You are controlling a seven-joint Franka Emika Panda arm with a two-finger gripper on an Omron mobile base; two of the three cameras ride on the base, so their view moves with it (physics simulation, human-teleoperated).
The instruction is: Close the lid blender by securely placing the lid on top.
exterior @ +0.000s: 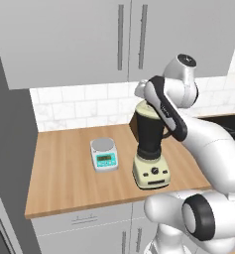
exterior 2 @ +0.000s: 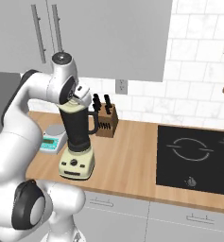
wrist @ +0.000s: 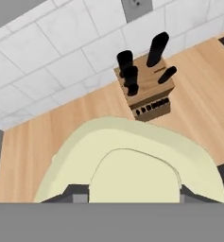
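Note:
The blender (exterior: 150, 149) stands on the wooden counter, a cream base with dark knobs under a dark jar (exterior 2: 78, 126) whose handle faces right. The pale cream lid (wrist: 132, 160) rests across the jar's mouth, and its rim appears as a light band (exterior: 145, 111) at the top of the jar (exterior 2: 71, 108). My gripper (wrist: 132, 191) comes down from above, with one dark fingertip (wrist: 78, 190) on either side of the lid's raised knob (wrist: 132, 177), both touching it. It is shut on the lid. The hand (exterior: 145, 93) hides the knob in both base views.
A white-and-teal scale (exterior: 104, 154) sits left of the blender. A brown knife block (wrist: 146, 92) stands behind it against the tiled wall (exterior 2: 106, 122). A black cooktop (exterior 2: 193, 158) lies to the right. Grey cabinets (exterior: 89, 39) hang overhead.

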